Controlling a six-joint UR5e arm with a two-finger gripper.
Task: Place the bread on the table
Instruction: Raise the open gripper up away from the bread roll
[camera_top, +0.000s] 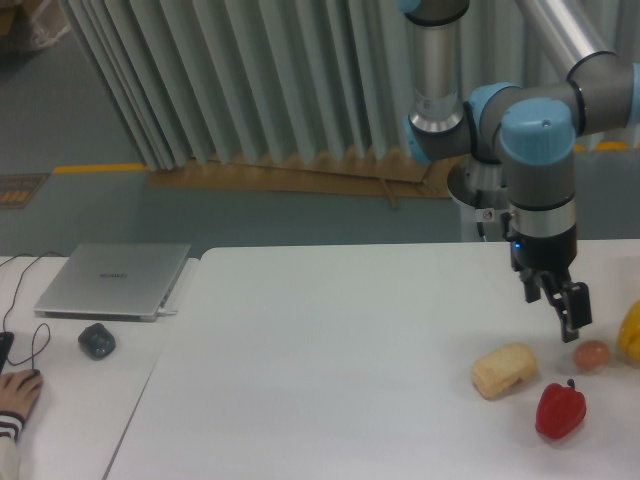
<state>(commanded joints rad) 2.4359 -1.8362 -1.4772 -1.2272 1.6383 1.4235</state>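
On the table (330, 360): the bread (504, 369) lies free.
The gripper (570, 318) hangs above the brown ball (591, 354), holding nothing; it is fully open.

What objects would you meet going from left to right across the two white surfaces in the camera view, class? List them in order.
Hand → dark mouse → laptop → bread → red pepper → brown egg-like ball → yellow fruit at the right edge.
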